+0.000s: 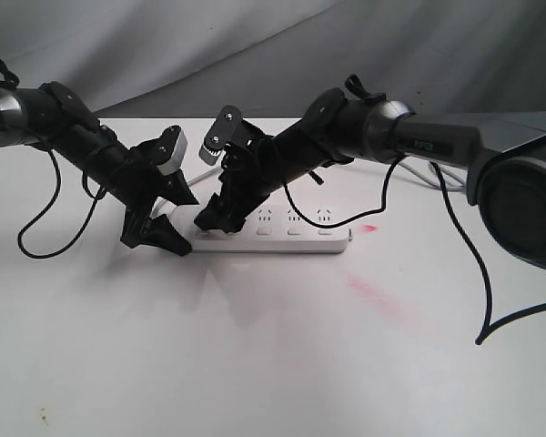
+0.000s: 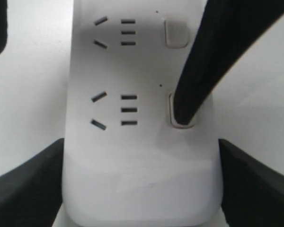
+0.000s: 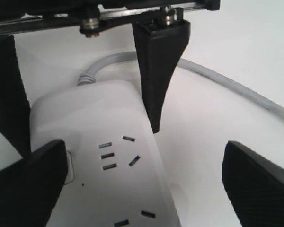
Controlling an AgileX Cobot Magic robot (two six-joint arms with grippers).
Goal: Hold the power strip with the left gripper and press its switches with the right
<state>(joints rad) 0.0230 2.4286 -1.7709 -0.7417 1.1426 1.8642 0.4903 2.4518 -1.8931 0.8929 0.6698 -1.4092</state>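
Where the long flat white plastic power strip [image 1: 296, 240] lies on the white table [image 1: 255, 364], its cord end sits between the jaws of the black two-fingered left gripper [image 1: 155, 239]. Those jaws are spread wide and set against both long sides of the bar, clasping it. The black two-fingered right gripper [image 1: 217, 218] reaches across from the right (its arm carries a thick black tube) with jaws fully apart and nothing held between them. 1 of its fingers [image 2: 213, 56] comes down with its tip on the button nearest the held end. The next of the small white rounded-square switches [image 2: 176, 33] shows uncovered just beside it. The other finger [image 3: 258, 187] hangs off the strip's side above bare table.

Past the grippers, 3 socket groups stand in view from the exterior camera, each with its button below. The thin grey cord [image 3: 236, 90] leaves the held end and curves away over the table.

The strip's free end points right, with a small red mark [image 1: 369, 228] near it and a fainter red smear [image 1: 382, 296] in front. White table spreads broadly toward the camera. Black cables [image 1: 36, 228] loop down from both arms, and a creased grey cloth backdrop [image 1: 255, 45] hangs behind.
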